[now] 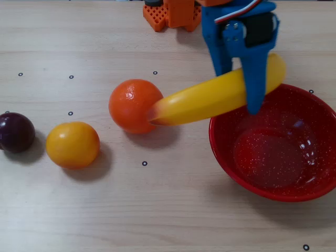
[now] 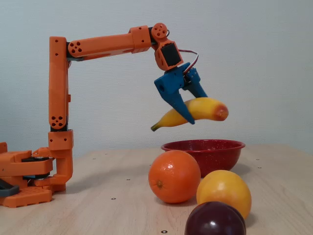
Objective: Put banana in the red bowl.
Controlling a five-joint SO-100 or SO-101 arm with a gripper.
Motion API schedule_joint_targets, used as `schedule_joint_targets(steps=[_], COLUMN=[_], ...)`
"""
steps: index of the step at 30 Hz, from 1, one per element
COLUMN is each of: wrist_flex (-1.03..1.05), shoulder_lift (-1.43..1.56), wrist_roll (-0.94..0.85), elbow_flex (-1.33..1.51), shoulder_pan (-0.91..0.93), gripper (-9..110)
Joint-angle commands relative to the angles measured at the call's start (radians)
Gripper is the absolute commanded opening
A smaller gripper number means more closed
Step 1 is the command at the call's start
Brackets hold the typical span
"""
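My blue gripper (image 1: 251, 100) (image 2: 195, 113) is shut on the yellow banana (image 1: 210, 98) (image 2: 193, 111) and holds it in the air. In the overhead view the banana lies slanted, one end over the orange (image 1: 134, 105), the other over the back-left rim of the red bowl (image 1: 231, 157). The fixed view shows the banana hanging well above the red bowl (image 2: 215, 154), its thin stem end pointing left. The bowl sits empty on the table.
An orange (image 2: 174, 176), a yellow-orange round fruit (image 1: 72, 144) (image 2: 223, 193) and a dark plum (image 1: 16, 132) (image 2: 215, 220) lie in a row left of the bowl in the overhead view. The orange arm base (image 1: 170, 14) (image 2: 29, 181) stands at the table's back edge.
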Motion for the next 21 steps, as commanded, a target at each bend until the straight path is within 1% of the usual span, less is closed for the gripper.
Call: schedule_joint_targets(steps=[1, 10, 21], wrist_flex=[-0.037, -0.008, 0.012], shoulder_lift=[0.084, 0.008, -0.169], wrist_roll=[0.003, -0.021, -0.054], elbow_flex=[-0.054, -0.094, -0.23], shoulder_pan=[-0.04, -0.14, -0.21], gripper=[0, 0, 0])
